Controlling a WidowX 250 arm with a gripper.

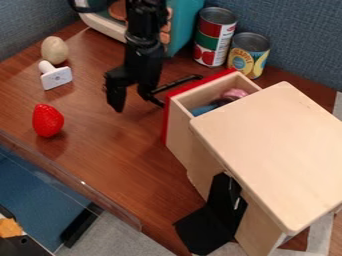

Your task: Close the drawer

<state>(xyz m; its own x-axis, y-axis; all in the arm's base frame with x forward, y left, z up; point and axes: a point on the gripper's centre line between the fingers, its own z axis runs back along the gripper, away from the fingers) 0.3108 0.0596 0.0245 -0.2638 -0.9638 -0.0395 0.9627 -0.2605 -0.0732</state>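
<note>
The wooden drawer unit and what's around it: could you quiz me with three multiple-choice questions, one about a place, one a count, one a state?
1. How is the drawer?
A) fully shut
B) partly open
C) lying loose on its side

2. Where is the red strawberry?
A) on the tabletop
B) inside the drawer
C) on the floor

3. How many cans are there?
A) one
B) four
C) two

1: B, its red front stands out from the cabinet and things show inside.
2: A, it sits on the brown wood, apart from the drawer.
3: C, a taller and a shorter one stand beside each other.
</note>
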